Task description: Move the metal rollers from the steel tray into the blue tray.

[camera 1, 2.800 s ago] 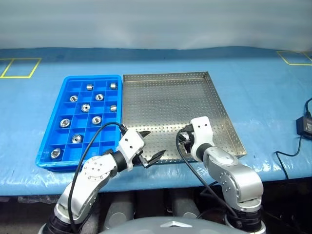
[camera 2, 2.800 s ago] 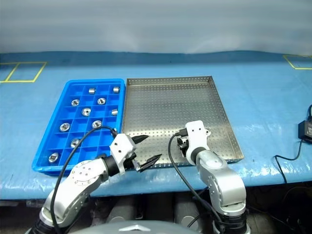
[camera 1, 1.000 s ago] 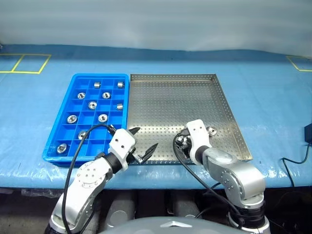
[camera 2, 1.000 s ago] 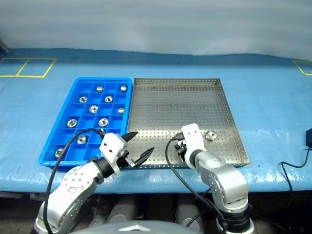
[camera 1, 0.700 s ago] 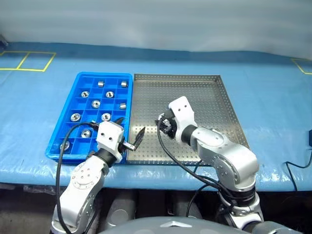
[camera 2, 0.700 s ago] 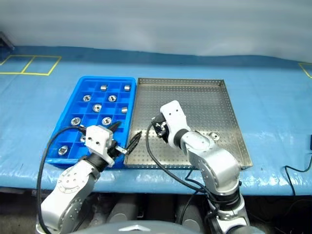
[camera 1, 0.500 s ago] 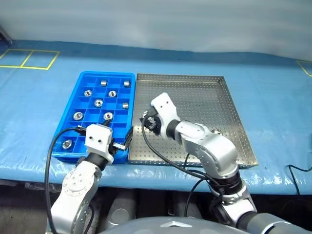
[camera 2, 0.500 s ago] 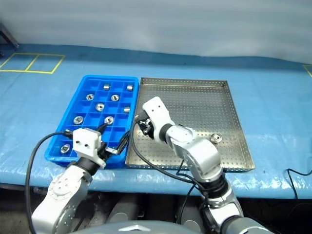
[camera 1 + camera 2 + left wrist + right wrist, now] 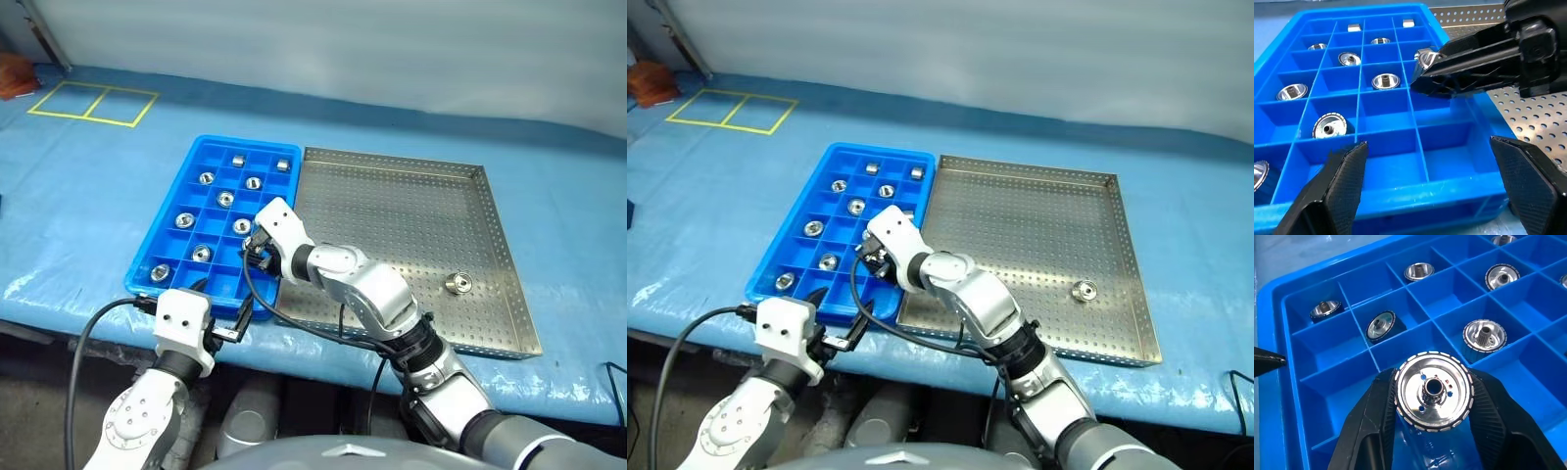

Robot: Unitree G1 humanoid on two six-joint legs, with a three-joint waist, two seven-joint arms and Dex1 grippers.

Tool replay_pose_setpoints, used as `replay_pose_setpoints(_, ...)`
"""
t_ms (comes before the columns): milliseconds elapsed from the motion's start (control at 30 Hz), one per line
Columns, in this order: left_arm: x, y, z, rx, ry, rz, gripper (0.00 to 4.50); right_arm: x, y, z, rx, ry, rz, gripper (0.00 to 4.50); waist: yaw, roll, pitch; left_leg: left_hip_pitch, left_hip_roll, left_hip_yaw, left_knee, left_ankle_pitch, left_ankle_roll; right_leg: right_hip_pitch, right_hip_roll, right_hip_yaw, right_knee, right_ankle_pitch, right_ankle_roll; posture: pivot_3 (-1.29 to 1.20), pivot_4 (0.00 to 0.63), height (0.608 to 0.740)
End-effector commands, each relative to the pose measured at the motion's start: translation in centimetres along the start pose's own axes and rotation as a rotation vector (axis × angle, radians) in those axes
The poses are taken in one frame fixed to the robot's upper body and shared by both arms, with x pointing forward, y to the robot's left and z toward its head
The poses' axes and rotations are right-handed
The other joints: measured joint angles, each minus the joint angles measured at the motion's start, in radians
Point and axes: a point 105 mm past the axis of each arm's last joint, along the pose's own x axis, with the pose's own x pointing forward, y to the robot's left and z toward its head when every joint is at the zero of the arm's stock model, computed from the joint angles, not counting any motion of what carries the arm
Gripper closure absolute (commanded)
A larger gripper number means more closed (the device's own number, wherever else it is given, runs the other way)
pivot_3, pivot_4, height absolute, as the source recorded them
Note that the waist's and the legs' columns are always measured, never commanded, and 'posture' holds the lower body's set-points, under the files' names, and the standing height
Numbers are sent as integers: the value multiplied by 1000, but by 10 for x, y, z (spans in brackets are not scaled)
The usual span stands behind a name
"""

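Our right gripper point(image 9: 1432, 431), clamping a metal roller point(image 9: 1433, 396) above the blue tray point(image 9: 162, 257), could drop it onto a divider; our left gripper point(image 9: 1435, 181) gapes empty.

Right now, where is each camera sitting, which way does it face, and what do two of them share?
Head pair: looks down over both arms at the blue tray, the steel tray and one loose roller.
Left wrist: looks along the open left tool into the blue tray, right tool ahead.
Right wrist: looks over the compartments, right tool shut on held roller.
Shared: both wrist views show the held roller.
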Motion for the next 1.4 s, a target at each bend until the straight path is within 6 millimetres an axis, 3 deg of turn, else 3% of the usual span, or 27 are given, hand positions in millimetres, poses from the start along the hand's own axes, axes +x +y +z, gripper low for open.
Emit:
replay_pose_setpoints(33,0,-12,17,5,-81,-57,129,-8,-8,4,7,-40,-26,1820,16,0,0,0,0,0,0,0,0,0,0,0,0,0,0,464,150,740)
replay_pose_setpoints(167,8,-26,19,1,-88,-154,129,-24,-19,7,23,-67,-81,496,32,0,0,-1,0,0,0,0,0,0,0,-2,-1,0,0,387,150,740)
replay_pose_setpoints(233,13,-33,21,5,-92,-210,129,-37,-29,11,38,-92,-140,41,33,0,0,-1,0,-1,1,0,0,-1,-1,-4,-1,0,0,336,150,740)
replay_pose_setpoints(333,21,-43,24,8,-105,-292,129,-63,-47,17,82,-152,-266,41,21,1,0,-1,0,-1,1,0,0,-1,-2,-5,-1,0,0,279,150,740)
replay_pose_setpoints(433,30,-51,27,16,-112,-371,129,-100,-77,10,126,-176,-476,41,-9,1,-1,-4,0,-1,2,0,0,0,-2,-5,-1,0,0,173,150,740)
replay_pose_setpoints(600,44,-69,27,73,-104,-519,129,-150,-111,-38,142,-46,-767,41,-83,2,-1,-4,-3,-3,1,0,0,2,-3,-5,-1,1,-2,86,150,740)
replay_pose_setpoints(733,55,-83,32,84,-123,-586,129,-173,-125,-64,173,5,-939,41,-168,2,-1,-2,-3,-1,1,0,0,2,-2,-1,0,2,-3,38,150,740)
replay_pose_setpoints(967,57,-102,34,82,-123,-675,129,-172,-131,-81,300,-56,-1008,41,-228,3,-1,2,1,2,1,0,0,3,3,6,2,0,1,14,150,740)
replay_pose_setpoints(1267,49,-111,35,56,-117,-693,129,-163,-140,-109,408,-46,-1037,41,-223,2,-1,3,0,6,1,0,1,3,2,10,2,2,4,96,150,740)
replay_pose_setpoints(1400,49,-107,38,49,-126,-648,129,-159,-135,-107,393,-59,-972,1005,-213,2,-1,3,0,6,1,0,1,2,2,11,1,3,5,126,150,740)
